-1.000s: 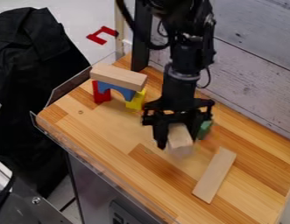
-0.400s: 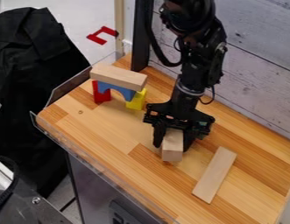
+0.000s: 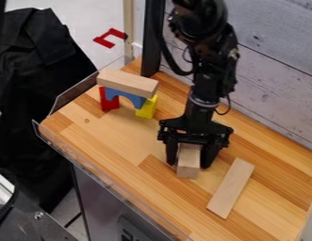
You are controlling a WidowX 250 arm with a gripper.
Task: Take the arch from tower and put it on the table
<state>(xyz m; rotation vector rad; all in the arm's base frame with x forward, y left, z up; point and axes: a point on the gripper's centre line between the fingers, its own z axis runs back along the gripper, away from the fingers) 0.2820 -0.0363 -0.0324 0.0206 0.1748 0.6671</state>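
The blue arch (image 3: pixel 125 97) sits up in the small tower (image 3: pixel 127 92) on the tabletop (image 3: pixel 117 141), well apart from the jaws, above and to their left in the camera view. It bridges a red block (image 3: pixel 109 100) on its left and a yellow block (image 3: pixel 147 108) on its right, and a long wooden beam (image 3: pixel 127 83) lies across its top.

The black robot arm (image 3: pixel 210 77) hangs down to the right of the tower. Its jaws point downward and are grasping a pale wooden block (image 3: pixel 188 164), one on either side of it, rather than the arch.

Farther to the lower right of the tower, past the block, a flat wooden plank (image 3: pixel 231 188) lies slantwise on the tabletop. Beyond the tower, past the tabletop's edge, is a red bracket-shaped piece (image 3: pixel 106 41), and black cloth (image 3: pixel 32 84) hangs off to the tower's left.
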